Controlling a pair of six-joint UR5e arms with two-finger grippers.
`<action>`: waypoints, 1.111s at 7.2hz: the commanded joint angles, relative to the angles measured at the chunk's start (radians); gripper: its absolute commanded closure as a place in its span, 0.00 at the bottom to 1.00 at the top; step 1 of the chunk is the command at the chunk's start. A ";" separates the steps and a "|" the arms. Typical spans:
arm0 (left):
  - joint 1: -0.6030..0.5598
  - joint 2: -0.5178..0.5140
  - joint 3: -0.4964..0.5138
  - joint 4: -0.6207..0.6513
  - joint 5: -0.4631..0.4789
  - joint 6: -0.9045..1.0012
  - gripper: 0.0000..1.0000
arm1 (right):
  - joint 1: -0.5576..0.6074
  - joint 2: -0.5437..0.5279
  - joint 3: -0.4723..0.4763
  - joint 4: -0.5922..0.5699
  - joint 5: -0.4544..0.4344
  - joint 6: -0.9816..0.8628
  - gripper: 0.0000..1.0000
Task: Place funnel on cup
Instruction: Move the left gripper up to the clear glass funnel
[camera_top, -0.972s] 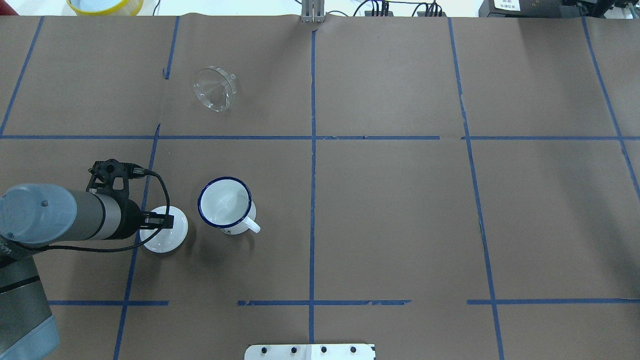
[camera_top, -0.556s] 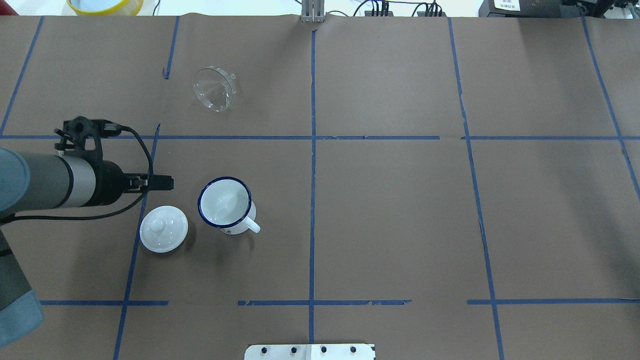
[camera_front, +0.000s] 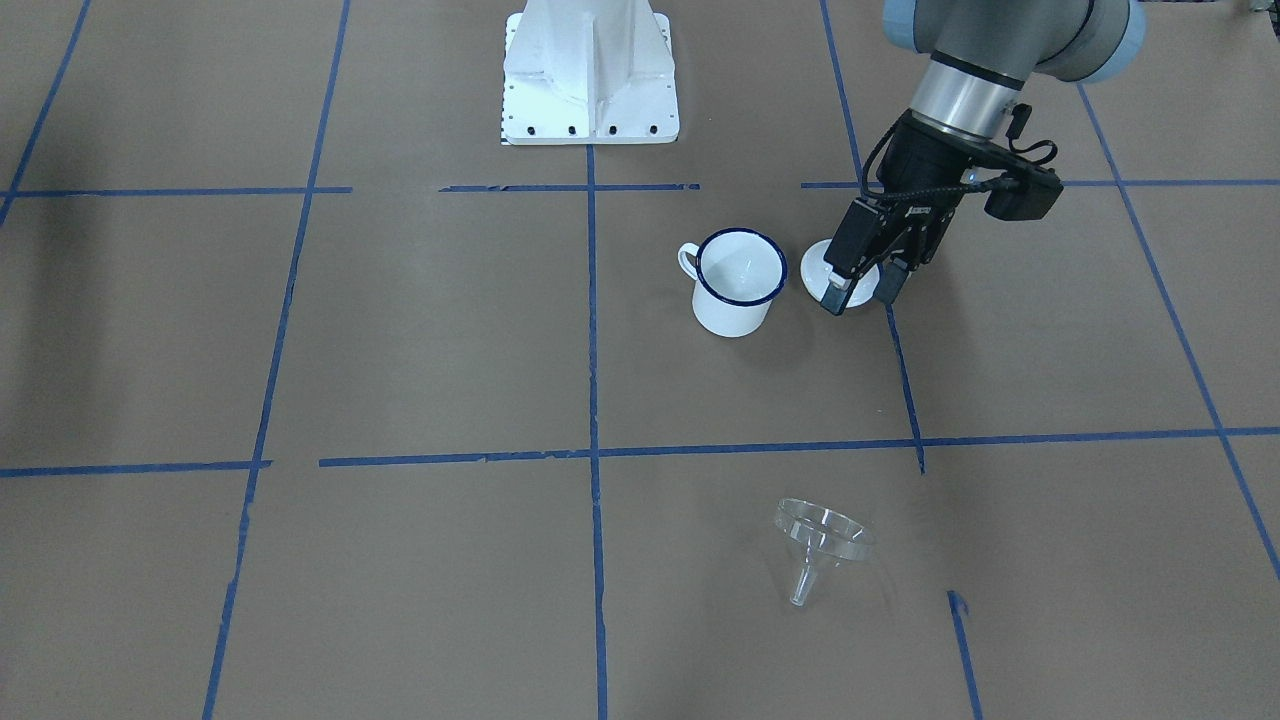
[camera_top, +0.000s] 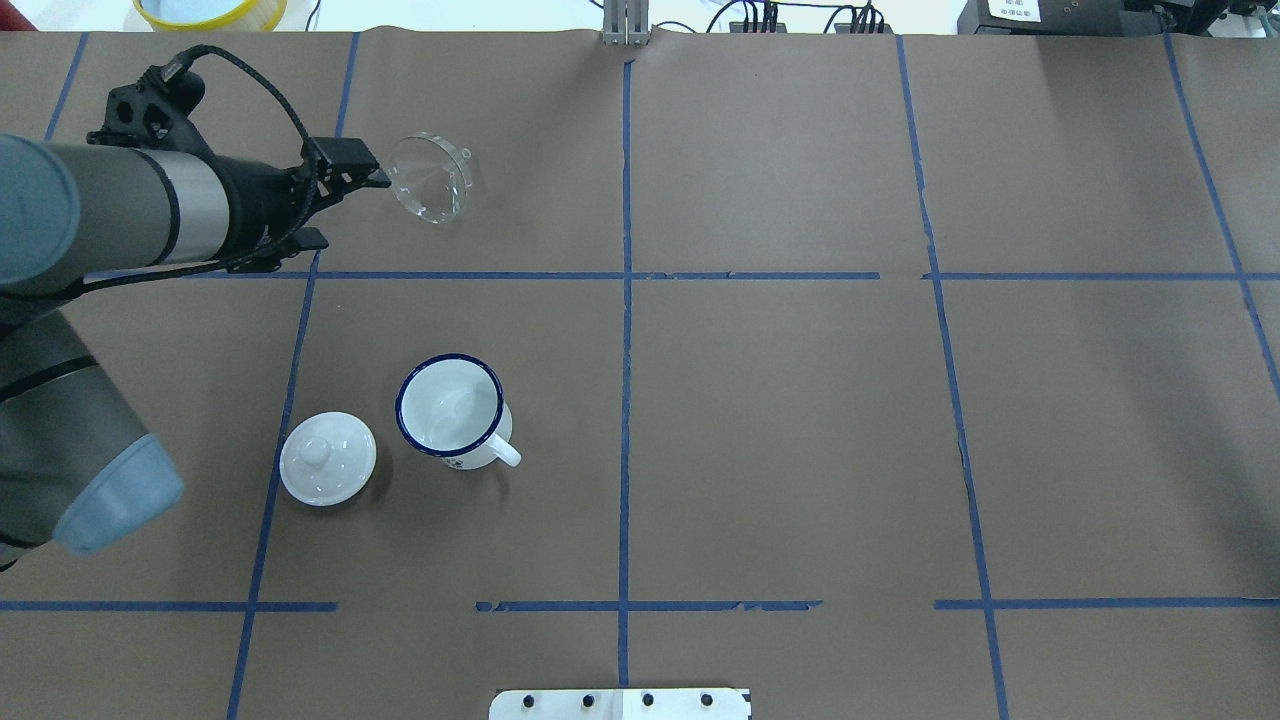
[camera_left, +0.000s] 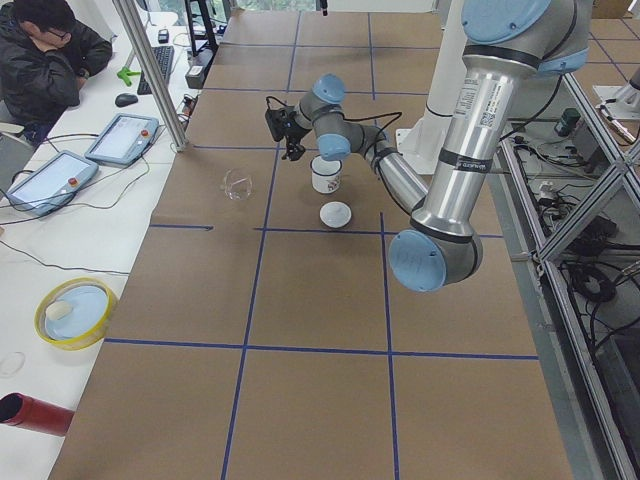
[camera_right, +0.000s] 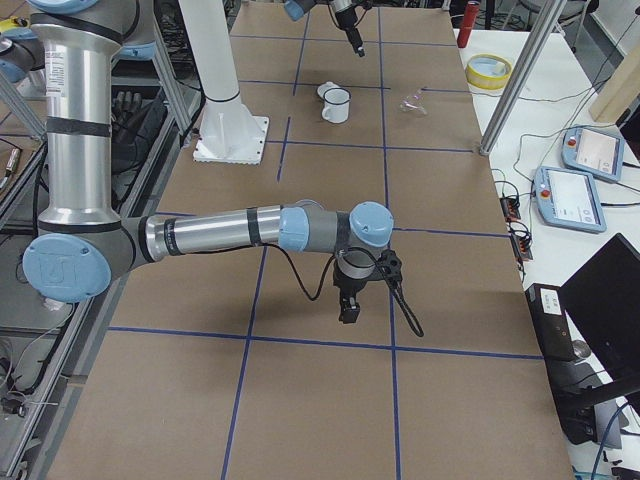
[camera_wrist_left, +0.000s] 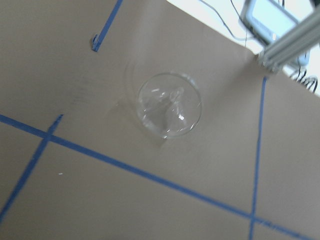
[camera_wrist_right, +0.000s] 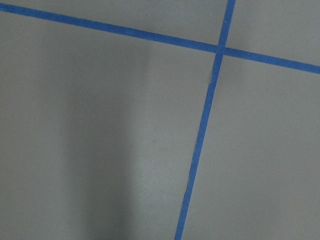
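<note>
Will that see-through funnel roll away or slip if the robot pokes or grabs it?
It would probably roll: the funnel lies tipped on its round rim and thin spout, so a nudge likely swings it in a curve. It looks like thin clear plastic, so probably light and stiff. Its smooth sloping sides might slip when squeezed.

Robot lab: taped-grid table (camera_top: 800, 450), teach pendants (camera_left: 120, 138)

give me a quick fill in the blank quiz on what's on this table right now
The funnel lies on its ____, well apart from the cup.
The cup has a dark ____ rim.
The white lid rests beside the cup, on the side opposite its ____.
Missing words: side; blue; handle.
</note>
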 joint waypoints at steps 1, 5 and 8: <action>0.002 -0.119 0.304 -0.226 0.082 -0.202 0.00 | 0.000 0.000 0.000 0.000 0.000 0.000 0.00; 0.011 -0.281 0.634 -0.390 0.202 -0.278 0.16 | 0.000 0.000 0.000 0.000 0.000 0.000 0.00; 0.011 -0.290 0.669 -0.399 0.214 -0.279 0.35 | 0.000 0.000 0.000 0.000 0.000 0.000 0.00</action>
